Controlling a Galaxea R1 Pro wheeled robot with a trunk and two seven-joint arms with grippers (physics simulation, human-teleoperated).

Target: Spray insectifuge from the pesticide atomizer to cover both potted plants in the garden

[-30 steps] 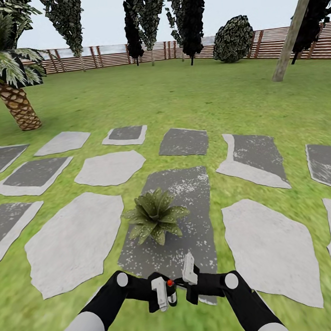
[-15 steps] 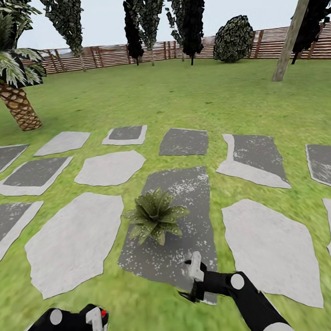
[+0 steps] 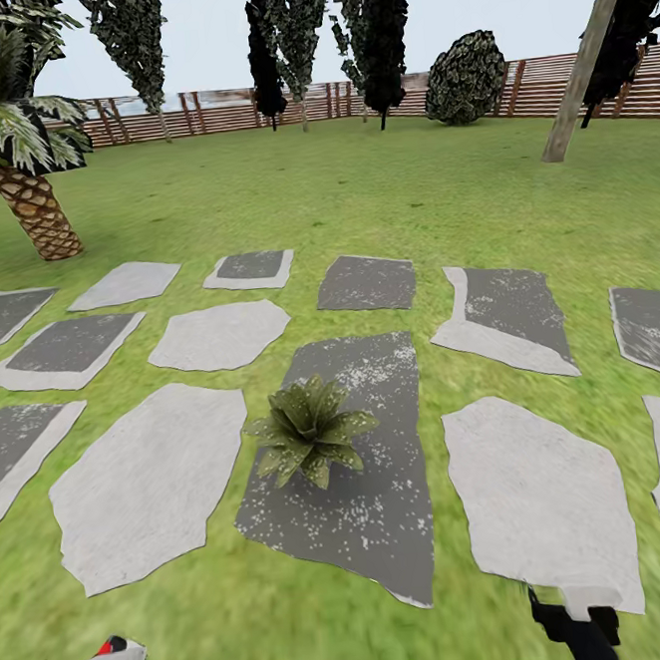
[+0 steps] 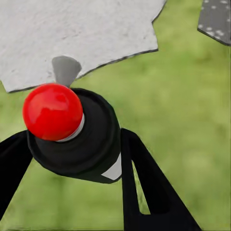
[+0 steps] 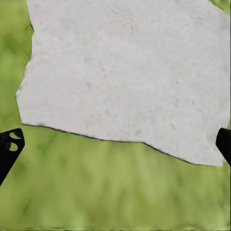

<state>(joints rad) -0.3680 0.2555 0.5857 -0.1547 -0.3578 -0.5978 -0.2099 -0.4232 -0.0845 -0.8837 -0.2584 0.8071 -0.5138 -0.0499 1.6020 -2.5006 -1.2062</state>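
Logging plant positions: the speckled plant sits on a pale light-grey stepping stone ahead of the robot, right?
Not quite. In the head view the potted plant sits on the dark speckled stepping stone, at its left edge; the pale stone lies beside it.

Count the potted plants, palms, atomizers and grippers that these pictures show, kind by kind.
potted plant: 1
palm: 1
pesticide atomizer: 1
grippers, left gripper and right gripper: 2
Total: 5
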